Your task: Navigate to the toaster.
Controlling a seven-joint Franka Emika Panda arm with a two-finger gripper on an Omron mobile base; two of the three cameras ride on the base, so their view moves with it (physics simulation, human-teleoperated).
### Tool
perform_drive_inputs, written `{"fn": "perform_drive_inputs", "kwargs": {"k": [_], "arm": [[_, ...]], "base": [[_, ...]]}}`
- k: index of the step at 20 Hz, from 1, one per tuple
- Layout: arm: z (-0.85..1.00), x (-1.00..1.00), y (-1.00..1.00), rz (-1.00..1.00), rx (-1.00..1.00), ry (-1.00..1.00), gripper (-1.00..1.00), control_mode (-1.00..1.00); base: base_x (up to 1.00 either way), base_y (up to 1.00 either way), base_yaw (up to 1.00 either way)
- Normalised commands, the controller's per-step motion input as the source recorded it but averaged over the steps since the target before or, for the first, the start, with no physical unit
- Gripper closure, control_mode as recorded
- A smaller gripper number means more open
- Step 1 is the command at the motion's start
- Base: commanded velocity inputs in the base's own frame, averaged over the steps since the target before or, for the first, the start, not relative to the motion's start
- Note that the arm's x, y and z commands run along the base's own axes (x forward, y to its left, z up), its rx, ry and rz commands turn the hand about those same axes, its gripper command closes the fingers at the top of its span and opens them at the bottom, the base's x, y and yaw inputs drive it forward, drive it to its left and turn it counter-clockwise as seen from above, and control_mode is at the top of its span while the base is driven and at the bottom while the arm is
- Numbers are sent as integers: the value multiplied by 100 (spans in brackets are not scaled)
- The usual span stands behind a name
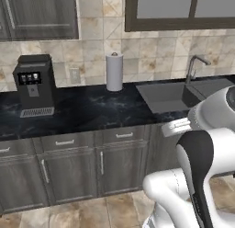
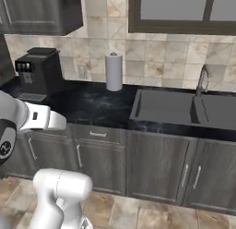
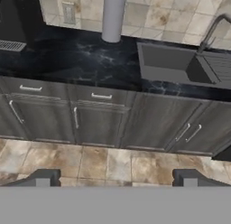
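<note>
Hand view: end effector point(image 3: 116, 179) spread wide before black marbled counter point(image 3: 81, 60), cylindrical paper-towel roll point(image 3: 113, 16).

I'm looking at my arm point(image 1: 202, 162) now: smooth glossy white shells, rounded and bulbous at each link, with a broad black band wrapping the joint in the left base view. A short white cylindrical link point(image 2: 44, 119) with a grey end face shows in the right base view, beside a dark joint cap with a small pale mark. My pincer point(image 3: 115, 178) shows two small dark grey, blocky fingertips point(image 3: 43, 177) with lighter square pads.
</note>
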Motion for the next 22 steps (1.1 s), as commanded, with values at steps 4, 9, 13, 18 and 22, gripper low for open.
{"fn": "perform_drive_inputs", "kwargs": {"k": [4, 9, 13, 18, 22], "arm": [[0, 0, 0, 0, 0, 0, -100, 100], [0, 0, 0, 0, 0, 0, -100, 100], [0, 0, 0, 0, 0, 0, -100, 100], [0, 0, 0, 0, 0, 0, -100, 100], [0, 0, 0, 0, 0, 0, -100, 100]], "base": [[0, 100, 0], [3, 100, 0], [0, 100, 0], [10, 100, 0], [26, 100, 0]]}}
